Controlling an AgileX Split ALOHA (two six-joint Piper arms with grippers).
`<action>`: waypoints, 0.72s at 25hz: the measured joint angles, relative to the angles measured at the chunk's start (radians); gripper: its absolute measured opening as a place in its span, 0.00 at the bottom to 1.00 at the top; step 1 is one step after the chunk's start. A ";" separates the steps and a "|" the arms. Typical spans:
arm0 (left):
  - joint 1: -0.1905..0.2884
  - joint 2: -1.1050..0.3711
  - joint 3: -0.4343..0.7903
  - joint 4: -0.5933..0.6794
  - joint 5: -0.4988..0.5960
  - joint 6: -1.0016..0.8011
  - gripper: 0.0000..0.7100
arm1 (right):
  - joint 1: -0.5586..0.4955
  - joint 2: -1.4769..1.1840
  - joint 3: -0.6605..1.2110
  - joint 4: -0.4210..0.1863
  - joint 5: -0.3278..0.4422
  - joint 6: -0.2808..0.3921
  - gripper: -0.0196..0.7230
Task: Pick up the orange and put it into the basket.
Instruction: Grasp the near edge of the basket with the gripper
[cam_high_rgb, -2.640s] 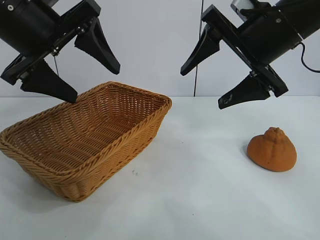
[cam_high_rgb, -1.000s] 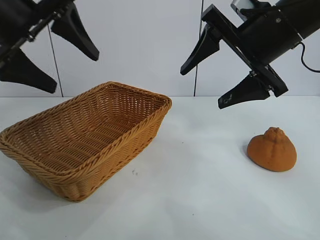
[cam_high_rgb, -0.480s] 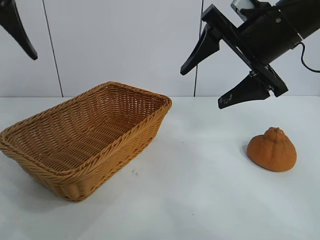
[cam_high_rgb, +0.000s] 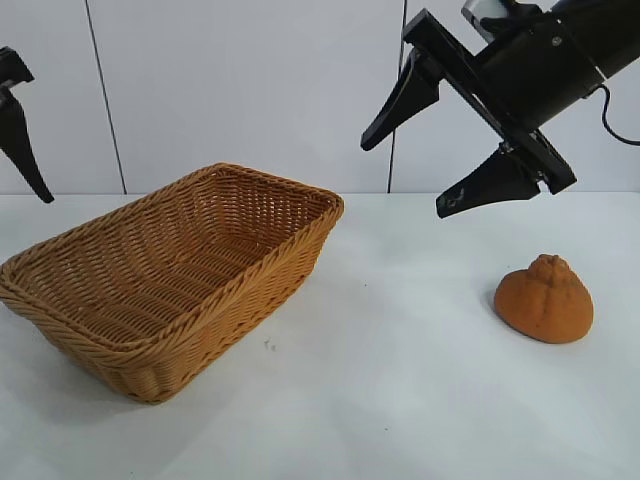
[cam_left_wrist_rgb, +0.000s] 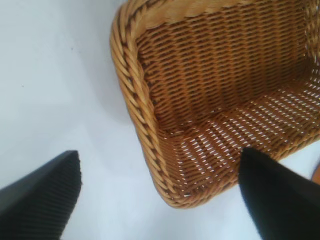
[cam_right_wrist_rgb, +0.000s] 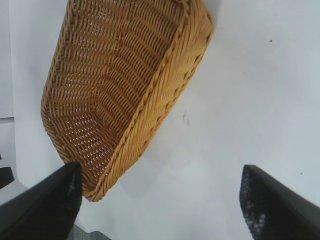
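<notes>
Pre-grasp: right gripper (cam_high_rgb: 455, 145) hovering, jaws spread wide and empty, orange (cam_high_rgb: 544, 299) lying on table below them, well apart from basket (cam_high_rgb: 170, 275). Next: descend, straddle orange, clamp.

The left gripper (cam_left_wrist_rgb: 159, 187) has left its earlier place above the basket (cam_high_rgb: 262, 268) and moved out to the side. Only one of its fingers (cam_high_rgb: 20, 140) now shows in the exterior view, lower than half a second ago.
</notes>
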 joint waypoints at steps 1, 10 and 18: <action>0.000 0.019 0.000 0.014 0.000 -0.016 0.86 | 0.000 0.000 0.000 0.000 0.000 0.000 0.82; 0.000 0.148 0.002 0.052 -0.041 -0.097 0.86 | 0.000 0.000 0.000 0.001 0.000 0.000 0.82; 0.000 0.301 0.013 0.036 -0.145 -0.119 0.86 | 0.000 0.000 0.000 0.001 -0.001 0.000 0.82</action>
